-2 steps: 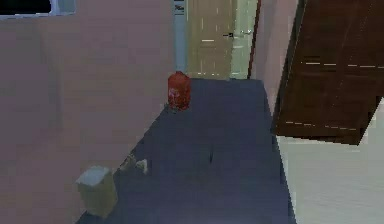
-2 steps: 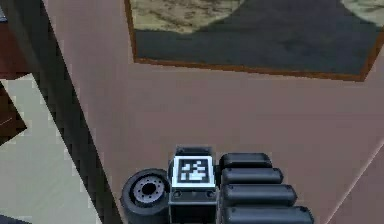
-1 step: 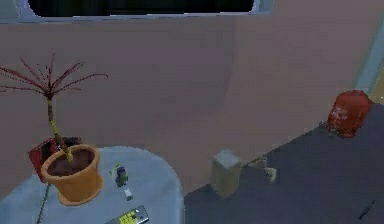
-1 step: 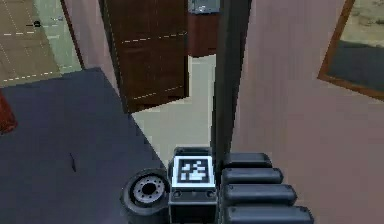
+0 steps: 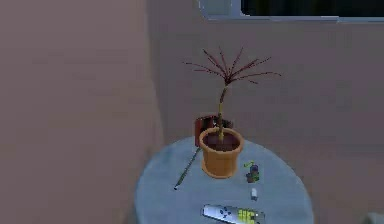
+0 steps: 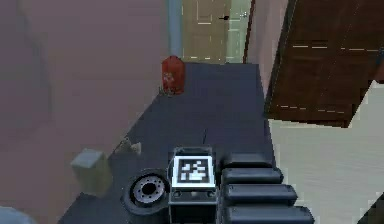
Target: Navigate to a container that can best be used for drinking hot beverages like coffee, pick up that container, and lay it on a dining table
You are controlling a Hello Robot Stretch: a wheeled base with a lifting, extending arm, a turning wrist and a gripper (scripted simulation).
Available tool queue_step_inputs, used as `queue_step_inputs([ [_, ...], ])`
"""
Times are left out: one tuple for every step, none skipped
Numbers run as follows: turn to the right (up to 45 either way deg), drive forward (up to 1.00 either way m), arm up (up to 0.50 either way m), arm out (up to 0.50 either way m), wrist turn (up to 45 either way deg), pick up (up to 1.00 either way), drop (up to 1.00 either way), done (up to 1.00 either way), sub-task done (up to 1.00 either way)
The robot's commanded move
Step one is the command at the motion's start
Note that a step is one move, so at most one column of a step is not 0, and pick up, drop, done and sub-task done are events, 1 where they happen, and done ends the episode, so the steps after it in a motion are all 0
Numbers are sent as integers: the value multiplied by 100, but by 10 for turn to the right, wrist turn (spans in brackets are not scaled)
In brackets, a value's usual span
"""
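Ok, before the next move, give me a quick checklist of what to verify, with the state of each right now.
1. Facing the round table in the forward view: ok.
2. Coffee mug identified: cannot tell; a dark red thing stands behind the plant pot.
3. Clear line to that thing: not ok, the pot stands in front of it.
4. Whether the red object on the dark surface in the arm side view is a mug: cannot tell.
5. Whether the end effector carries anything: cannot tell.
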Motion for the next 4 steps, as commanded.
queue_step_inputs([
  [-450,0,0,0,0,0,0,0,0],
  [-150,0,0,0,0,0,0,0,0],
  [0,0,0,44,0,0,0,0,0],
  [0,0,0,0,390,0,0,0,0],
])
